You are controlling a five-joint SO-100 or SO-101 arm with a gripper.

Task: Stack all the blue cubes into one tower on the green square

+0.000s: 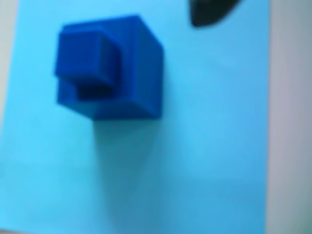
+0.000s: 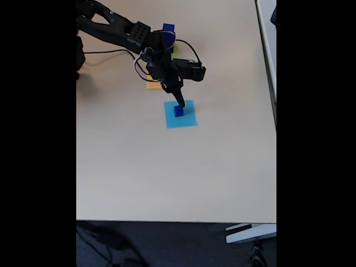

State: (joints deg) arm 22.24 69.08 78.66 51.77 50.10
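In the wrist view a dark blue cube (image 1: 131,73) stands on a flat light blue paper square (image 1: 204,146), and a smaller blue knob juts from its top. One black fingertip (image 1: 209,13) shows at the top edge, to the right of the cube and apart from it. In the fixed view my gripper (image 2: 179,103) points down just behind that cube. Another blue cube (image 2: 168,29) shows behind the arm, near a sliver of the green square (image 2: 174,50). What it rests on is hidden.
An orange square (image 2: 152,85) lies partly under the arm, left of the gripper. The light blue square (image 2: 186,119) lies mid-table on a beige table (image 2: 167,178). Cables run along the arm at the back left. The table's right edge is at the right.
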